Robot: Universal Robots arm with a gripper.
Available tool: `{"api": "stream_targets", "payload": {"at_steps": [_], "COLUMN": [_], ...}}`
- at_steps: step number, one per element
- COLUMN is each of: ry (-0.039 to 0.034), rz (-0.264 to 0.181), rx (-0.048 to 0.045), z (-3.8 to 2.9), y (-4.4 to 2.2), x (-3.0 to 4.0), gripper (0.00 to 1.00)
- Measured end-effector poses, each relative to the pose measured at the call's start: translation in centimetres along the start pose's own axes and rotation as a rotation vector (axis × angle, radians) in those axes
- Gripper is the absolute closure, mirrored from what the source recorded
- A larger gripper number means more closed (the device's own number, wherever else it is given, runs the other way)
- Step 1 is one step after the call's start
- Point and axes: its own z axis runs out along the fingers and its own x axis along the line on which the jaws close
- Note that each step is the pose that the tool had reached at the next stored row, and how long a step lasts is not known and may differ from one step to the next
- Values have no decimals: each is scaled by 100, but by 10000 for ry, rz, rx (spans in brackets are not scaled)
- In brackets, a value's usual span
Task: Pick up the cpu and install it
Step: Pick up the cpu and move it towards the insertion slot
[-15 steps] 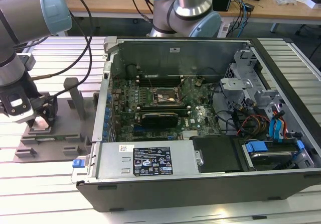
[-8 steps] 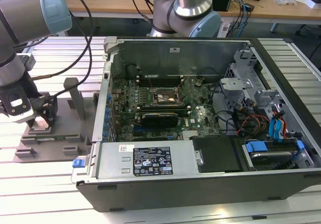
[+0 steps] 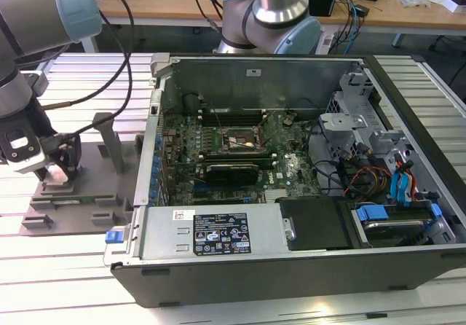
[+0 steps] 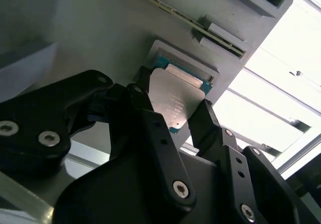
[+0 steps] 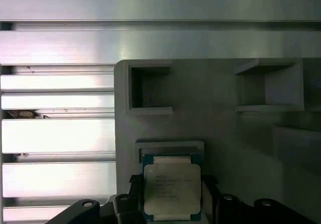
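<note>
Clamping the cpu (image 5: 172,188) by two opposite edges with the gripper (image 4: 171,101), one black finger (image 4: 150,128) pressed to each side in both wrist views. Holding it flat, pale silver top up and thin green rim showing, at a shallow framed pocket of the grey fixture (image 5: 220,123) directly under the hand; seated there or just lifted, impossible to tell. Just past the fingertips, facing the pocket's raised lip. Farther out from the hand, two open box-shaped recesses (image 5: 149,89) in the same fixture. Beyond the fixture's edge, looking onto the ribbed aluminium table (image 5: 57,133). Hanging from the arm (image 3: 29,19) in the exterior view, with the gripper down on the fixture and well apart from the open computer case (image 3: 167,230) toward the exterior view's right. Inside that case, far from the hand, showing the motherboard (image 3: 291,172) with its square socket (image 3: 240,141) and a long black card (image 3: 231,172) just beside it.
</note>
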Motion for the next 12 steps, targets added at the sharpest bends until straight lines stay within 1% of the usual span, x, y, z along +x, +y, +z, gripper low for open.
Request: {"api": "stream_targets", "payload": {"at_steps": [3, 8, 9, 12], "ry": [0, 0, 0, 0], "rz": [0, 0, 0, 0], "rx": [0, 0, 1, 0], "z": [-70, -121, -145, -178], "y": [0, -1, -1, -1], "x": [-2, -3, -4, -5], "gripper": [45, 45, 45, 45]}}
